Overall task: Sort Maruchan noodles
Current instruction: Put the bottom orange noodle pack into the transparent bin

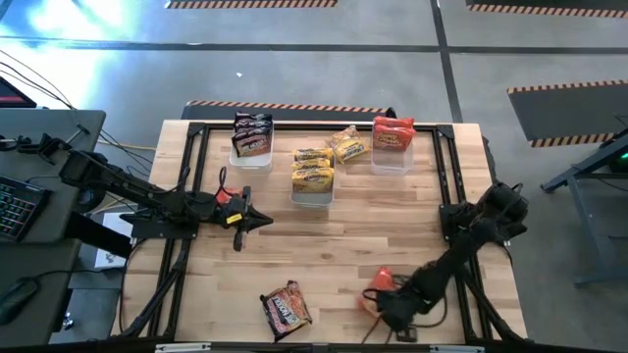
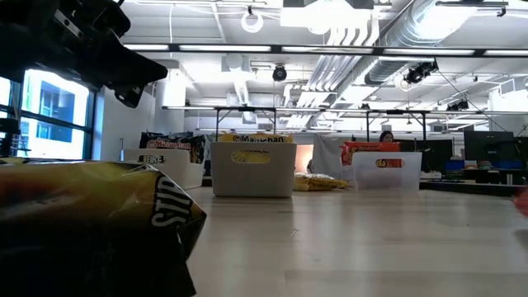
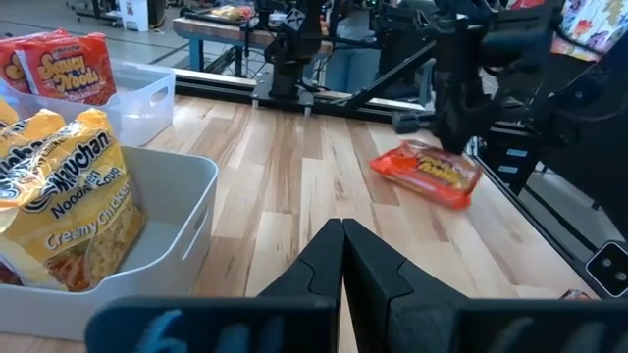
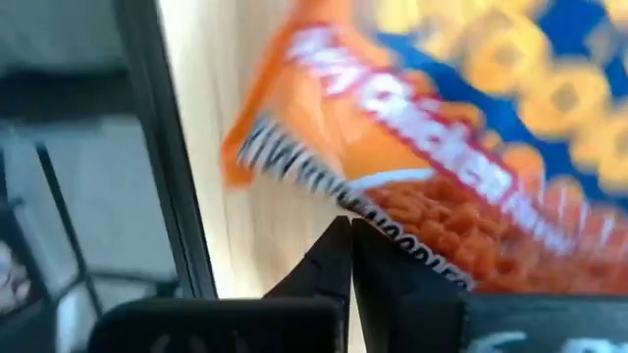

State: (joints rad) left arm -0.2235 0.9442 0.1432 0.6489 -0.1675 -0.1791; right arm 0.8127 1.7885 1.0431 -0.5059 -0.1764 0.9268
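Red-orange packet (image 1: pixel 379 285) lower right nipped by clenched right gripper (image 1: pixel 391 310) | dark packet (image 1: pixel 286 309) bottom centre unsorted | three bins (image 1: pixel 312 199) mostly filled | left gripper (image 1: pixel 257 222) clenched, empty

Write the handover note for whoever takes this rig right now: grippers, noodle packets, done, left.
Left gripper: shut, empty, parked over mid-table.
Right gripper: shut at the red-orange packet near the table's front edge; a firm hold is not clear from the views.
Done: dark packets in the left bin, yellow packets in the middle bin, red packets in the right bin.
Left: the red-orange packet, a yellow packet lying on the table between middle and right bins, and a dark packet at the front edge.
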